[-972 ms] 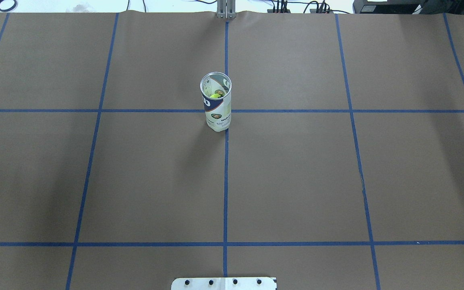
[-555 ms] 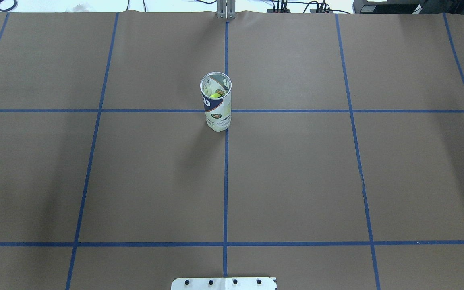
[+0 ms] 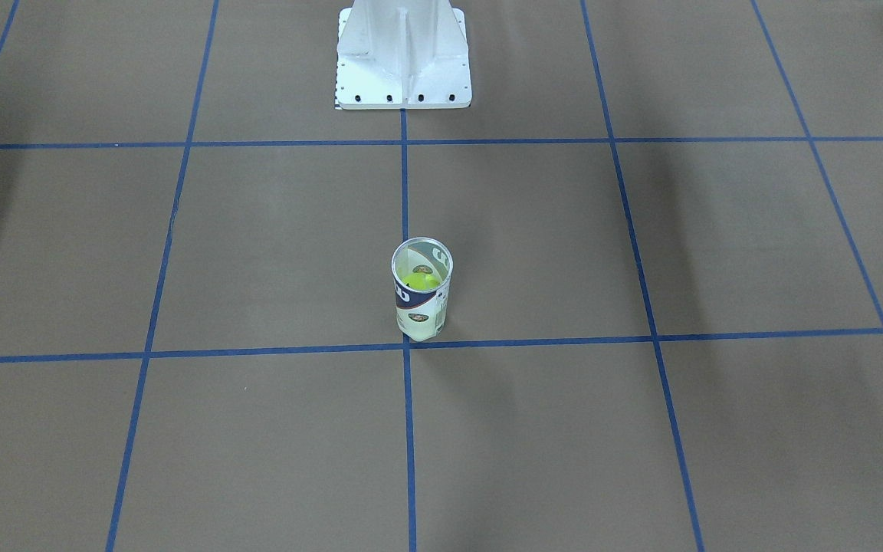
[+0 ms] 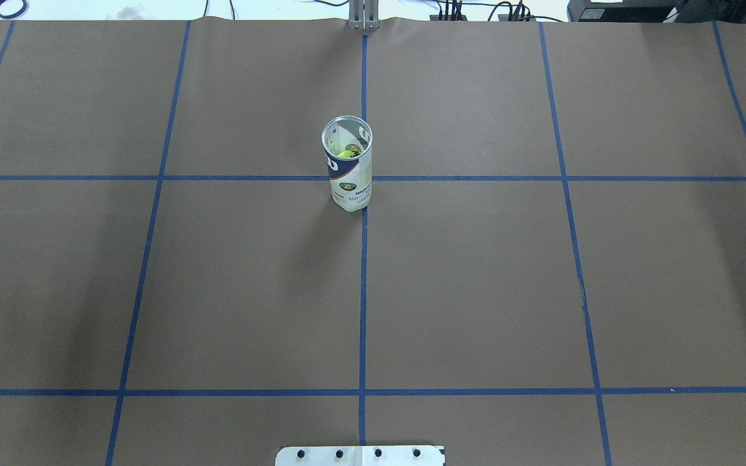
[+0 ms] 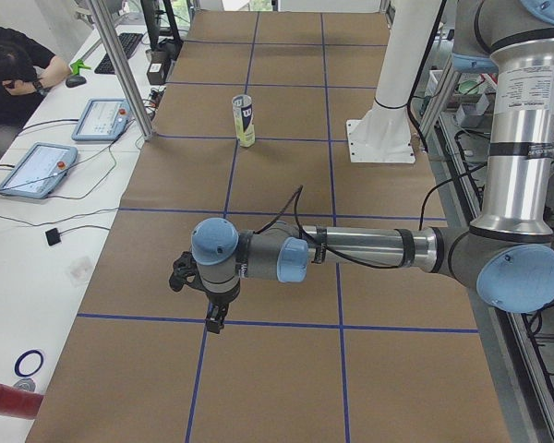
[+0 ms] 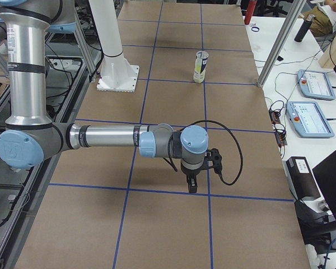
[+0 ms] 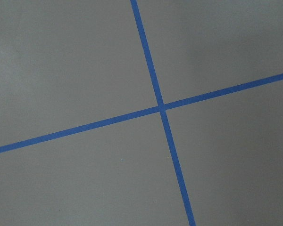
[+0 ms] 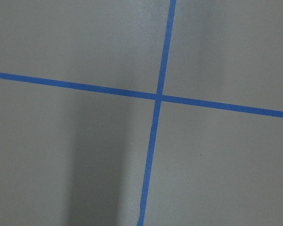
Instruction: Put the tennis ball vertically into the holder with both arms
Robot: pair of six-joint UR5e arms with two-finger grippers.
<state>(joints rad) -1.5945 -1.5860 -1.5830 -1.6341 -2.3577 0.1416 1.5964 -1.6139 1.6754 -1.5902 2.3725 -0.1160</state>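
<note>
The table (image 4: 476,291) is covered in brown paper and ruled into squares by blue tape lines (image 4: 363,291). The left arm (image 5: 369,249) reaches out level over the table's left end, and the right arm (image 6: 106,136) does the same over the right end. Each is well apart from the holder.

The white base (image 3: 403,61) sits at the robot's edge of the table. In the overhead view the holder (image 4: 349,175) stands upright toward 12 o'clock from that base, with its mouth open. Its foot is just at 7 o'clock of a tape crossing.

The left gripper (image 5: 214,318) and the right gripper (image 6: 191,185) both point down above the paper. They show only in the side views, so I cannot tell how their jaws stand. The tennis ball (image 3: 418,280) lies inside the holder, seemingly low down, though the label hides its exact depth.
</note>
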